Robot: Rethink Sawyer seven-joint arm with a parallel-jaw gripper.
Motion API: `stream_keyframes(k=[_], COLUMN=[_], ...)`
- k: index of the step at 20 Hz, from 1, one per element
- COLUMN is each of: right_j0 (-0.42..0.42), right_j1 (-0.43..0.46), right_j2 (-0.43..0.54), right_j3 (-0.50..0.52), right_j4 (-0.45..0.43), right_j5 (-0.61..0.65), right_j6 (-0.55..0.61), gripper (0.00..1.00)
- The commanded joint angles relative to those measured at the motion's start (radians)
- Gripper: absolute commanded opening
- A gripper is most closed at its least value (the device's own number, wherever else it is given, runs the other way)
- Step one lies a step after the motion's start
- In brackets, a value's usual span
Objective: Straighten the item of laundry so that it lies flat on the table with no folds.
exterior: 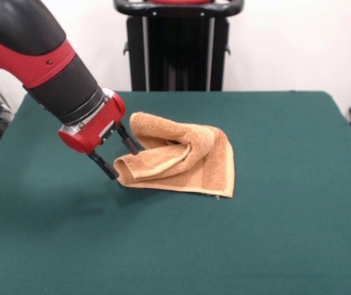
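The crumpled towel [178, 160] is nudged at its left fold by the gripper [121, 161], fingers spread wide, on the table [273, 233].

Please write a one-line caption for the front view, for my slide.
Baxter end effector, fingers spread, at the left edge of a folded, bunched orange-tan towel on the green table.
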Motion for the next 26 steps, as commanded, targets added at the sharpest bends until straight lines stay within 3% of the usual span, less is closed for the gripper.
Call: stream_keyframes(k=[1,7,19,26], right_j0=[0.033,0.069,0.065,0.057], right_j1=[0.06,0.042,0.017,-0.046], right_j2=[-0.001,-0.049,-0.059,-0.073], right_j3=[0.08,0.051,0.053,0.122], right_j4=[0.03,-0.009,-0.05,-0.06], right_j5=[0.07,0.087,0.049,0.047], right_j6=[-0.162,-0.155,-0.161,-0.107], gripper=[1.0,1.0,1.0,1.0])
